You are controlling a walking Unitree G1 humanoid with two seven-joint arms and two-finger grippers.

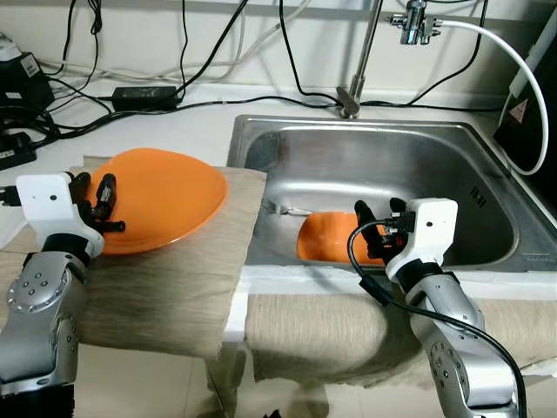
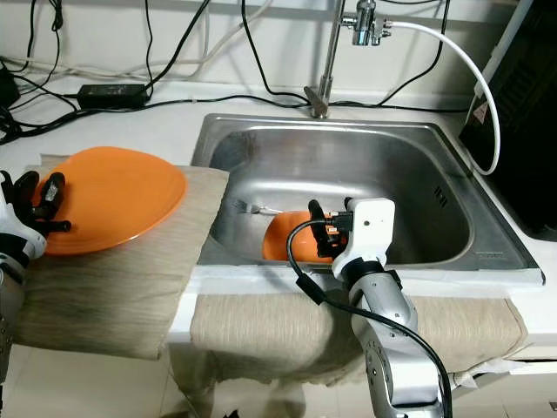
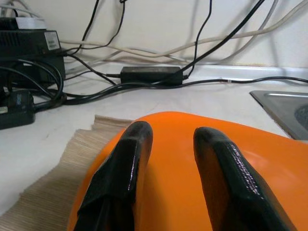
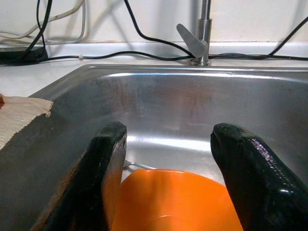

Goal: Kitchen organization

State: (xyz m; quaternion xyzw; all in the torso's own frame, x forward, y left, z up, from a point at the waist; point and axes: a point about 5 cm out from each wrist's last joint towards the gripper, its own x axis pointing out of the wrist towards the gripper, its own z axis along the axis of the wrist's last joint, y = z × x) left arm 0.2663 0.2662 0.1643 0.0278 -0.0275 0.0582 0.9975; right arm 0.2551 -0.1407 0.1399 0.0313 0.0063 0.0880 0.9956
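Note:
An orange plate (image 1: 165, 200) lies on a beige cloth mat (image 1: 165, 287) left of the steel sink (image 1: 365, 126). My left gripper (image 1: 97, 202) hovers over the plate's left rim, open with a narrow gap; the left wrist view shows its fingers (image 3: 130, 163) just above the plate (image 3: 183, 192). An orange bowl (image 1: 324, 237) rests in the sink near the front wall. Just above the bowl's right side, my right gripper (image 1: 380, 225) stands open, and the right wrist view shows the bowl (image 4: 173, 197) between its spread fingers (image 4: 108, 168). A fork (image 1: 287, 209) lies on the sink floor behind the bowl.
The faucet (image 1: 352, 96) rises behind the sink. Black cables and a power adapter (image 1: 139, 96) cover the counter at the back left. A second beige cloth (image 1: 331, 335) hangs over the counter's front edge below the sink. A white hose (image 1: 522, 61) runs at the right.

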